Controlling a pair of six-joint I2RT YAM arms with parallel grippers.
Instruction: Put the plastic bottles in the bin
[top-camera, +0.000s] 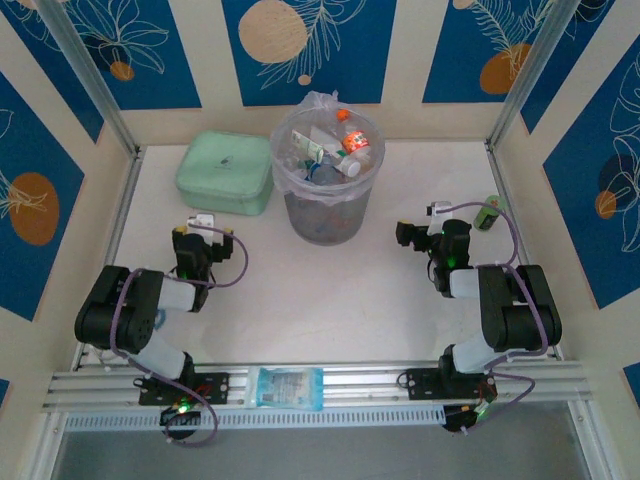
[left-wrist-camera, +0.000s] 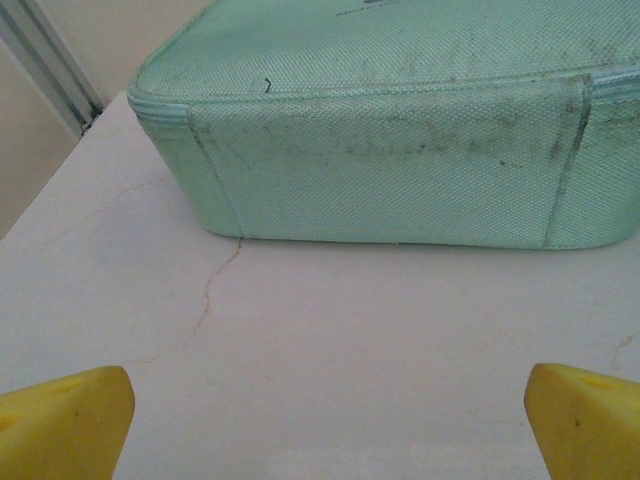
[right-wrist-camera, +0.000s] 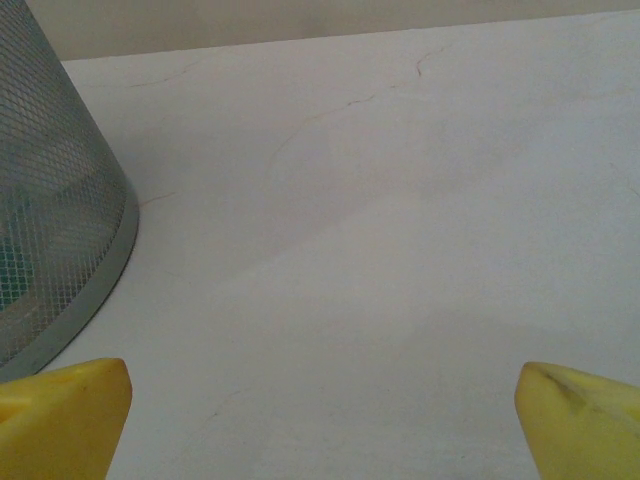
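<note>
The grey bin (top-camera: 323, 195) with a clear bag liner stands at the table's back middle. Several plastic bottles (top-camera: 335, 155) lie inside it, one with an orange label and red cap on top. Its mesh wall (right-wrist-camera: 50, 200) fills the left edge of the right wrist view. My left gripper (top-camera: 203, 225) hovers above the table at the left, open, its yellow fingertips (left-wrist-camera: 70, 420) wide apart over bare table. My right gripper (top-camera: 432, 215) is at the right, open too, with nothing between its yellow fingertips (right-wrist-camera: 580, 420).
A flat mint-green zip case (top-camera: 225, 172) lies left of the bin, close ahead of the left gripper (left-wrist-camera: 336, 420). A small dark-green can (top-camera: 488, 213) lies near the right wall. A clear packet (top-camera: 288, 388) sits on the front rail.
</note>
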